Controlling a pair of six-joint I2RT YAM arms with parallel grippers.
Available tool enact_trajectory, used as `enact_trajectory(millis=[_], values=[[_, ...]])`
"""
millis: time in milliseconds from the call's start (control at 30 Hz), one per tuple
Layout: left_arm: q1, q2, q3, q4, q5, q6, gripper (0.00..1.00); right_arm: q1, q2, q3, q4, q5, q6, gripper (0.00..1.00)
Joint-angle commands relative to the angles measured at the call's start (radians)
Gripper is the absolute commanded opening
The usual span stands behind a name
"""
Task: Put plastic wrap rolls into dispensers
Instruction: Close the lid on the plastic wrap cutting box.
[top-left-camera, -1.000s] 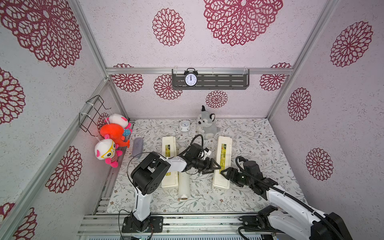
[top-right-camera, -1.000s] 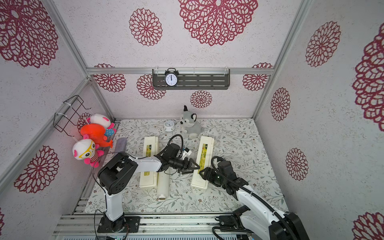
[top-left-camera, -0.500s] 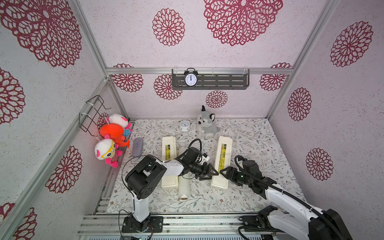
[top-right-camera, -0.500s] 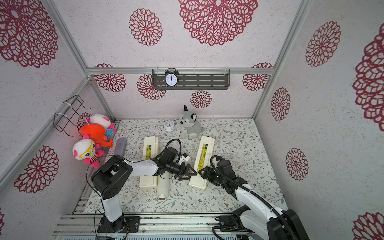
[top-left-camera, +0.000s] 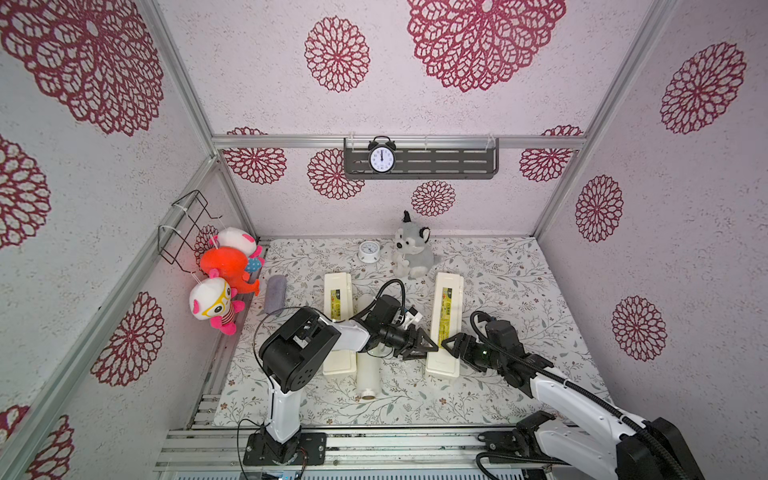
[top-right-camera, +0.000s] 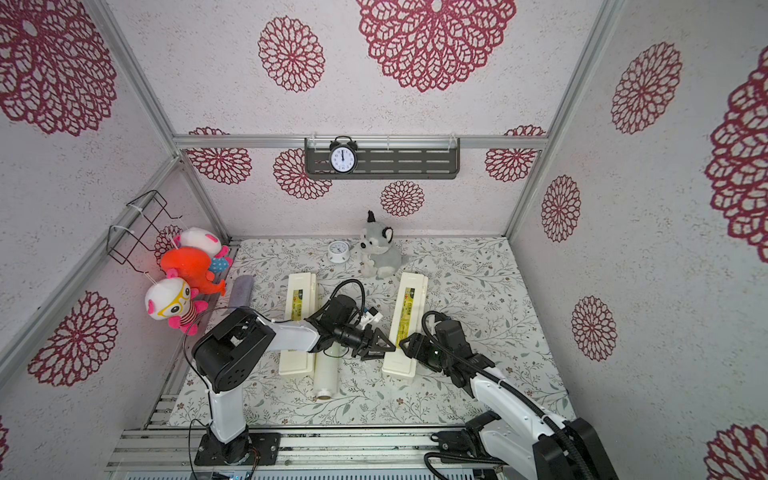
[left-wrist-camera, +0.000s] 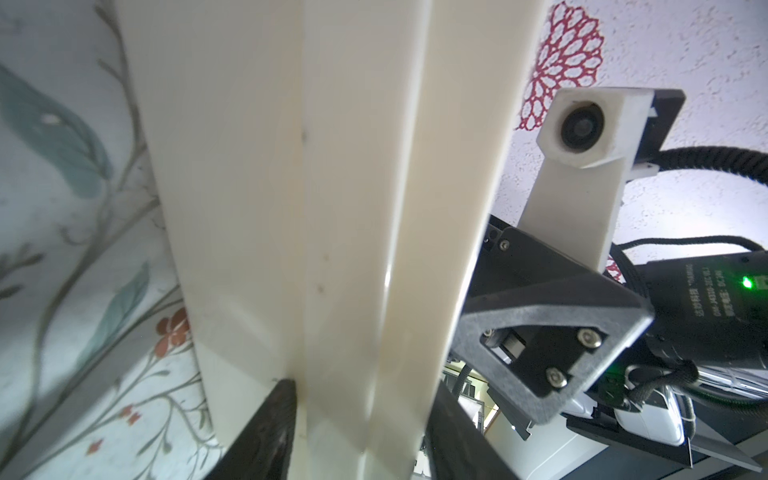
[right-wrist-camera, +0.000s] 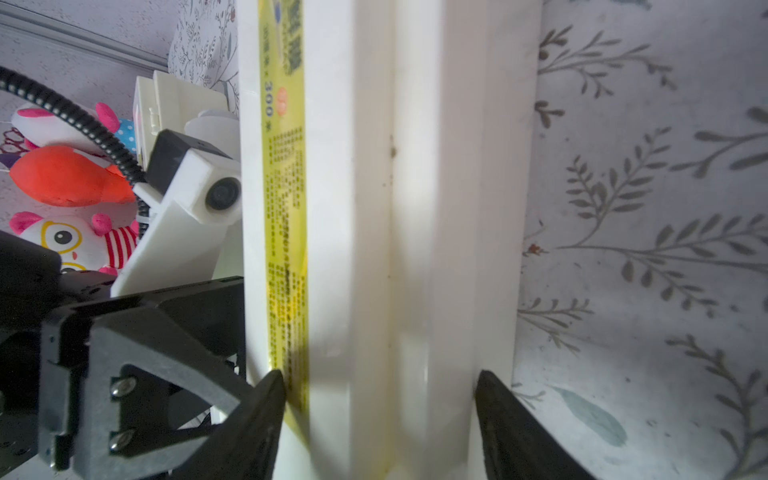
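Note:
Two cream dispensers lie closed on the floral mat, the left dispenser (top-left-camera: 338, 291) and the right dispenser (top-left-camera: 446, 299), each with a yellow-green label. Between them lies one white plastic wrap roll (top-left-camera: 368, 374), partly under my left arm. My left gripper (top-left-camera: 426, 345) (left-wrist-camera: 365, 399) is shut on the right dispenser's (left-wrist-camera: 332, 208) left side, one finger at the lid seam. From the opposite side my right gripper (top-left-camera: 451, 345) (right-wrist-camera: 376, 382) clamps the same dispenser (right-wrist-camera: 374, 208) across its height, its fingertips (right-wrist-camera: 270, 386) against the label edge and the base.
A grey husky plush (top-left-camera: 411, 249) and a small white clock (top-left-camera: 369, 251) stand at the back of the mat. A grey-purple cloth roll (top-left-camera: 275, 293) lies far left. Plush toys (top-left-camera: 224, 282) hang on the left wall.
My left gripper has slid toward the front and closed on the right dispenser's left edge. The dispenser's near end is about where it was. The right gripper has stayed on it.

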Motion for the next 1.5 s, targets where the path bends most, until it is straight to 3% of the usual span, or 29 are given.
enact_trajectory(millis=[0, 300, 467, 700, 1100, 1467], values=[[-0.006, 0.021, 0.020, -0.169, -0.079, 0.061, 0.55, -0.014, -0.009, 0.026, -0.111, -0.017, -0.057, 0.75], [0.060, 0.085, 0.235, -0.341, -0.121, 0.165, 0.63, -0.203, -0.010, 0.096, -0.145, -0.108, -0.188, 0.78], [0.113, 0.167, 0.371, -0.366, -0.127, 0.189, 0.65, -0.311, 0.107, 0.169, -0.097, -0.172, -0.266, 0.78], [0.131, 0.345, 0.669, -0.482, -0.144, 0.236, 0.65, -0.406, 0.363, 0.298, 0.047, -0.279, -0.306, 0.75], [0.140, 0.461, 0.773, -0.380, -0.139, 0.136, 0.64, -0.403, 0.699, 0.429, 0.351, -0.455, -0.188, 0.69], [0.124, 0.457, 0.709, -0.310, -0.128, 0.082, 0.58, -0.410, 0.764, 0.390, 0.528, -0.539, -0.079, 0.42]])
